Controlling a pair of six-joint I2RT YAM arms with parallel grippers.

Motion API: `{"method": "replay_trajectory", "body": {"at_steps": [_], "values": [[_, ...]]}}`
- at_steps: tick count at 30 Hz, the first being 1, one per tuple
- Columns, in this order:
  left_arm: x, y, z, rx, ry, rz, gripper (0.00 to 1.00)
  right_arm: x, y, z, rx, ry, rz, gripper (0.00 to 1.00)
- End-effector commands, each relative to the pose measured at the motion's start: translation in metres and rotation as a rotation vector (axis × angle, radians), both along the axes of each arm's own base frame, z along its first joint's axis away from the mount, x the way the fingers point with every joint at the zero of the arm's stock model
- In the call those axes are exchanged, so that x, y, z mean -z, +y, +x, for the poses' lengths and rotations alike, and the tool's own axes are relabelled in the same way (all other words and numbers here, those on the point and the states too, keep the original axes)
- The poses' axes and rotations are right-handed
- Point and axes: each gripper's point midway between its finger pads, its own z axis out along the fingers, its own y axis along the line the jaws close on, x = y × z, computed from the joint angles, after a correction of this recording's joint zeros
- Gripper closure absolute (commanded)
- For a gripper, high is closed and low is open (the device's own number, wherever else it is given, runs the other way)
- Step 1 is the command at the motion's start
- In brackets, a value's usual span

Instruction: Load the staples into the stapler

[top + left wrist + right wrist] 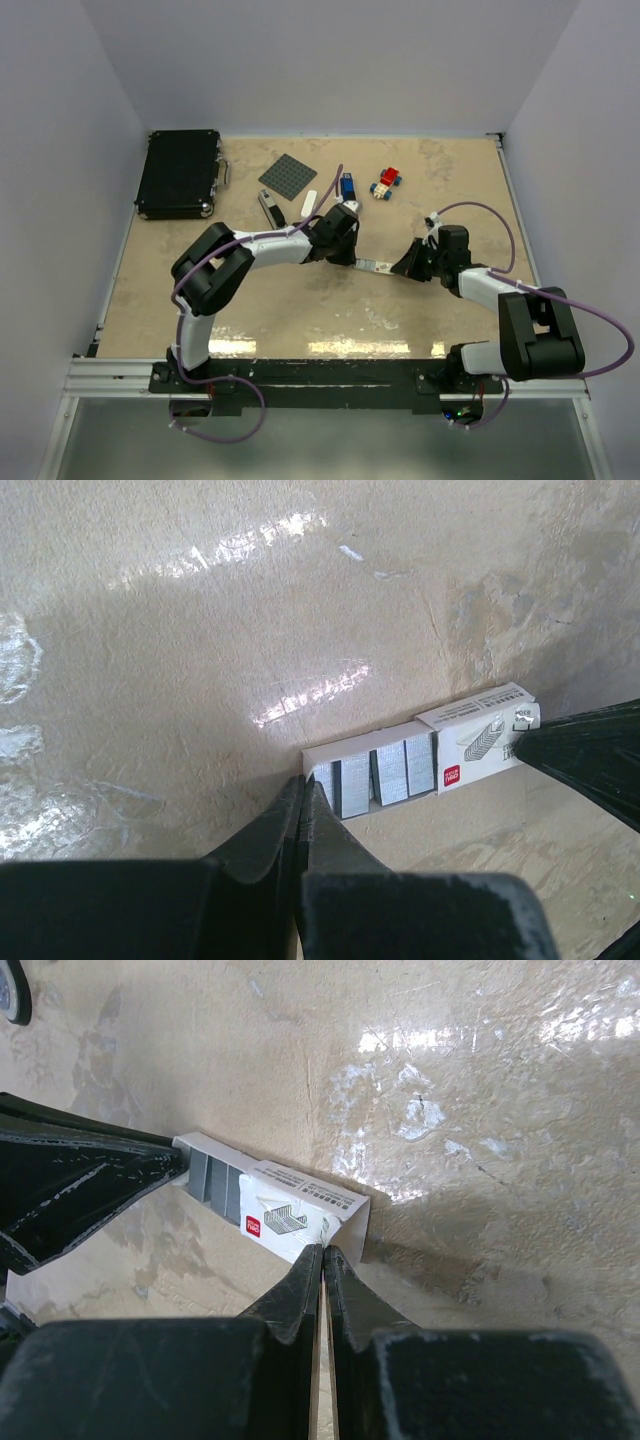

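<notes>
The staples box (377, 266) lies low over the table between both grippers, slid partly open. In the left wrist view its white inner tray (375, 775) shows grey staple strips, and the white, red-marked sleeve (480, 738) covers the far end. My left gripper (305, 783) is shut on the tray's near end. My right gripper (323, 1250) is shut on the sleeve's (300, 1210) end edge. In the top view the left gripper (352, 261) and right gripper (400, 268) face each other. A black stapler-like object (269, 208) lies behind the left arm.
A black case (180, 172) sits at the back left. A grey baseplate (288, 176), a small white piece (310, 203), a blue object (347, 186) and a red, white and blue toy car (386, 181) lie behind the grippers.
</notes>
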Motion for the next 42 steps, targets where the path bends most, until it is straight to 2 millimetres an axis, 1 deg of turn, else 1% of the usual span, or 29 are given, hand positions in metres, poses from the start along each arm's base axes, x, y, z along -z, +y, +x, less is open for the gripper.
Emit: {"method": "replay_trajectory", "body": {"at_steps": [1, 6, 10, 14, 17, 18, 19, 20, 21, 24, 26, 27, 28, 29, 30, 31, 32, 34, 35, 36, 37, 38, 39, 40, 41, 42], "values": [[-0.003, 0.018, 0.001, -0.016, -0.015, 0.05, 1.0, -0.002, -0.008, 0.003, 0.015, -0.021, -0.037, 0.95], [-0.005, 0.023, 0.005, -0.03, -0.029, 0.065, 1.0, -0.004, -0.012, 0.003, 0.028, -0.025, -0.051, 0.94], [-0.005, 0.023, 0.004, -0.027, -0.028, 0.071, 1.0, -0.006, -0.016, 0.004, 0.044, -0.028, -0.065, 0.94], [-0.006, 0.023, 0.005, -0.026, -0.033, 0.071, 1.0, -0.007, -0.017, 0.005, 0.052, -0.028, -0.069, 0.92], [-0.009, 0.022, 0.005, -0.022, -0.037, 0.064, 0.92, -0.009, -0.02, 0.008, 0.079, -0.031, -0.078, 0.89], [-0.011, 0.021, 0.005, -0.021, -0.037, 0.06, 0.88, -0.01, -0.023, 0.009, 0.092, -0.037, -0.083, 0.88], [-0.013, 0.02, 0.006, -0.02, -0.038, 0.055, 0.86, -0.01, -0.025, 0.01, 0.104, -0.037, -0.087, 0.88], [-0.013, 0.019, 0.005, -0.016, -0.039, 0.053, 0.84, -0.01, -0.029, 0.011, 0.132, -0.031, -0.1, 0.87], [-0.014, 0.019, 0.005, -0.015, -0.038, 0.052, 0.81, -0.014, -0.033, 0.014, 0.15, -0.045, -0.104, 0.87], [-0.019, 0.018, 0.005, -0.015, -0.044, 0.043, 0.74, -0.018, -0.045, 0.018, 0.229, -0.052, -0.13, 0.86], [-0.021, 0.018, 0.005, -0.016, -0.048, 0.038, 0.72, -0.026, -0.053, 0.021, 0.279, -0.075, -0.138, 0.84], [-0.022, 0.019, 0.005, -0.018, -0.048, 0.038, 0.69, -0.029, -0.059, 0.024, 0.307, -0.087, -0.157, 0.82], [-0.025, 0.018, 0.006, -0.019, -0.051, 0.033, 0.67, -0.029, -0.061, 0.021, 0.321, -0.077, -0.162, 0.81], [-0.026, 0.019, 0.006, -0.02, -0.053, 0.033, 0.66, -0.03, -0.064, 0.021, 0.333, -0.08, -0.168, 0.76], [-0.028, 0.019, 0.006, -0.02, -0.055, 0.03, 0.63, -0.032, -0.065, 0.022, 0.338, -0.083, -0.171, 0.73], [-0.033, 0.018, 0.006, -0.022, -0.064, 0.022, 0.62, -0.032, -0.067, 0.021, 0.345, -0.08, -0.18, 0.71], [-0.036, 0.018, 0.006, -0.023, -0.068, 0.02, 0.6, -0.035, -0.068, 0.021, 0.35, -0.086, -0.182, 0.67], [-0.046, 0.018, 0.008, -0.03, -0.083, 0.007, 0.55, -0.036, -0.07, 0.02, 0.35, -0.085, -0.198, 0.61], [-0.05, 0.018, 0.009, -0.031, -0.088, 0.003, 0.54, -0.041, -0.071, 0.02, 0.352, -0.096, -0.2, 0.59], [-0.06, 0.019, 0.011, -0.036, -0.103, -0.008, 0.48, -0.044, -0.072, 0.021, 0.352, -0.105, -0.206, 0.55], [-0.066, 0.021, 0.012, -0.042, -0.114, -0.01, 0.46, -0.047, -0.076, 0.02, 0.349, -0.111, -0.232, 0.47], [-0.071, 0.024, 0.013, -0.048, -0.119, -0.008, 0.4, -0.055, -0.075, 0.021, 0.341, -0.136, -0.232, 0.42], [-0.087, 0.026, 0.013, -0.051, -0.146, -0.023, 0.36, -0.065, -0.073, 0.024, 0.329, -0.163, -0.227, 0.36], [-0.095, 0.033, 0.018, -0.074, -0.167, -0.02, 0.32, -0.071, -0.073, 0.024, 0.31, -0.179, -0.236, 0.26], [-0.099, 0.041, 0.018, -0.09, -0.173, -0.007, 0.26, -0.086, -0.069, 0.027, 0.293, -0.22, -0.223, 0.22], [-0.116, 0.048, 0.019, -0.106, -0.204, -0.022, 0.23, -0.092, -0.067, 0.028, 0.281, -0.237, -0.223, 0.18]]}}
